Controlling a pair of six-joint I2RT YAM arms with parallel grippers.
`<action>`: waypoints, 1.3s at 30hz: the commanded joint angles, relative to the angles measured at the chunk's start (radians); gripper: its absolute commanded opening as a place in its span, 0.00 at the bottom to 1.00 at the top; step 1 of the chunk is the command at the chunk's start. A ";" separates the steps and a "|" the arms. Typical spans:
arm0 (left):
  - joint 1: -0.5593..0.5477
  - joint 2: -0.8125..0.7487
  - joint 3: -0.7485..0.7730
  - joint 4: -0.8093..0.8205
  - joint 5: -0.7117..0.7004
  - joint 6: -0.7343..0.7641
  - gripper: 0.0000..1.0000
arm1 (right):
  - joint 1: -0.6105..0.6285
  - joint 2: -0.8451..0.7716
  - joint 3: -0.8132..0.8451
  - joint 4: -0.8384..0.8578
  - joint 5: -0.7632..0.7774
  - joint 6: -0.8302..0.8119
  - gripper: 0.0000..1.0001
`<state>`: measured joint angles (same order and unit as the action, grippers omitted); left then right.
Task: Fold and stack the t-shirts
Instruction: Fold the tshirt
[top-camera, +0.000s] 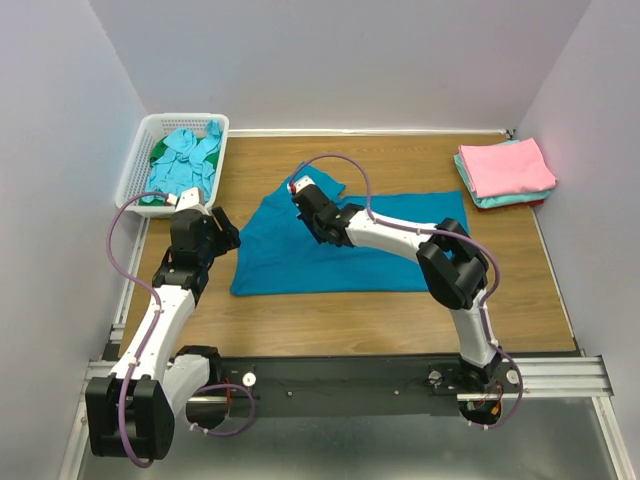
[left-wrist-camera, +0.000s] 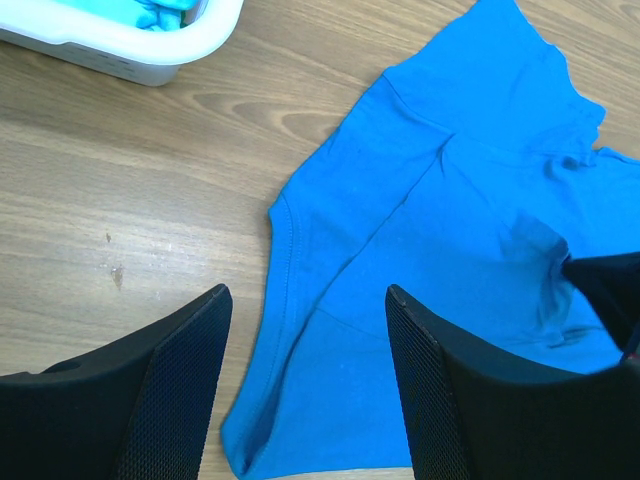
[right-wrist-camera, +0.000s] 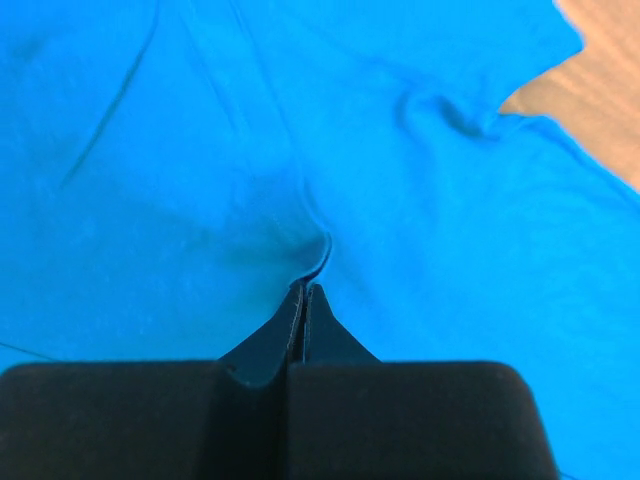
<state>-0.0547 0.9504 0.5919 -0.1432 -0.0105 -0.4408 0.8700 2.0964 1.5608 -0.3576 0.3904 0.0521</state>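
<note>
Your right claw (right-wrist-camera: 305, 290) was closed on the unfolded blue t-shirt (top-camera: 380, 255), your left claw (left-wrist-camera: 305, 300) stood open, empty; one folded stack (top-camera: 508, 168) was done, more shirts (top-camera: 190, 160) waited in the basket (top-camera: 135, 165)

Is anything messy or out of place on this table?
Nothing broken or spilled. The blue shirt lies crooked and rumpled mid-table, a pleat pinched by the right gripper. The shirts in the basket are a jumbled heap.

— Item one?
— Wooden table (top-camera: 400, 310), light-brown grain, centre.
— Surrounds?
— Back wall (top-camera: 340, 60) at twelve o'clock, left wall (top-camera: 50, 150) at nine, right wall (top-camera: 600, 120) at three; all plain, pale. Metal rail (top-camera: 560, 375) along six o'clock. Light even, soft.
</note>
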 joint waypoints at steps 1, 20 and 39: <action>-0.005 0.005 -0.015 0.014 0.004 0.014 0.71 | 0.003 0.007 0.062 -0.006 0.038 -0.017 0.01; -0.007 0.010 -0.014 0.011 0.006 0.016 0.71 | -0.054 0.054 0.013 -0.003 0.088 0.025 0.08; -0.043 0.071 -0.006 -0.010 0.102 0.007 0.70 | -0.161 -0.168 -0.154 -0.003 0.114 0.136 0.42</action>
<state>-0.0689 0.9894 0.5915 -0.1440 0.0196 -0.4351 0.7765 2.0762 1.4738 -0.3573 0.4728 0.1188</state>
